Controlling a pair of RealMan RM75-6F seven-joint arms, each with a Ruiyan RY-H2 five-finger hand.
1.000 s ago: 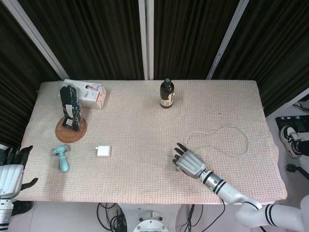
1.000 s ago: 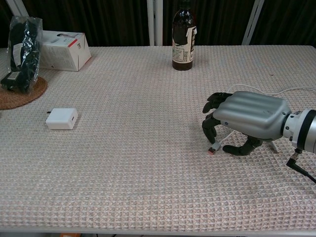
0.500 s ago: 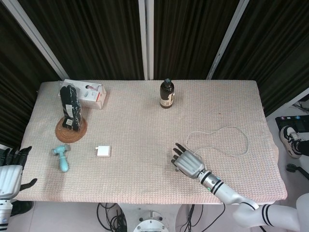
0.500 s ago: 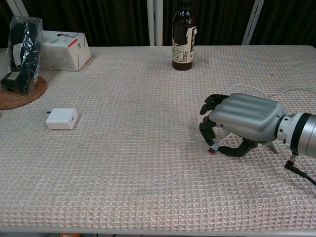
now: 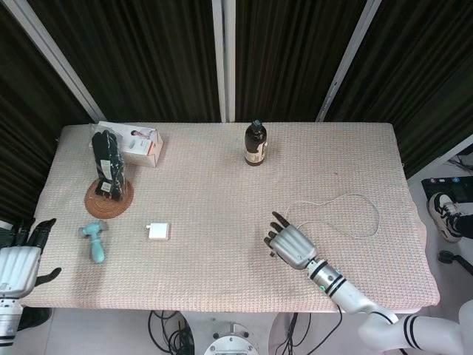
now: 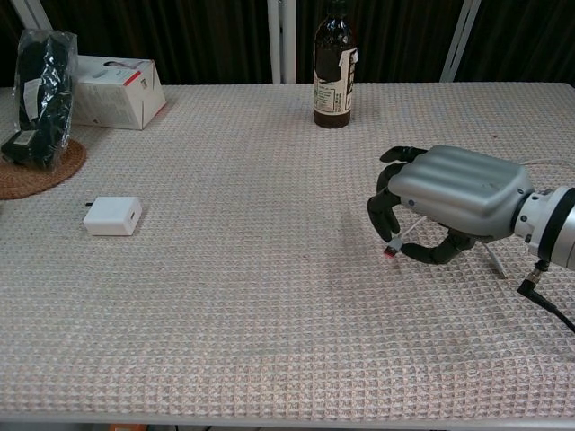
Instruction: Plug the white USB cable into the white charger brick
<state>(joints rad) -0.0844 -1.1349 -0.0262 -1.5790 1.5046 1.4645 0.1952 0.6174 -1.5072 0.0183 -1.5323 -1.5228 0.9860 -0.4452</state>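
Silver-shelled and dark-fingered, the right hand [image 6: 449, 202] hung low over the desk [image 6: 269, 341] with its fingertips [image 6: 384, 223] pinching the plug end of the white USB cable [image 5: 355, 214]. The connector looked just clear of the cloth, though the chest view left that hard to call. Behind the hand, the cable trailed back in a loose loop. The white charger brick [image 6: 112, 216] lay well apart, off toward the robot's left, untouched. The left hand [image 5: 21, 259] waited at the desk's edge, fingers spread, holding nothing. So the pickup seemed done; carrying the plug across, steadying the brick and pushing the plug in were all left.
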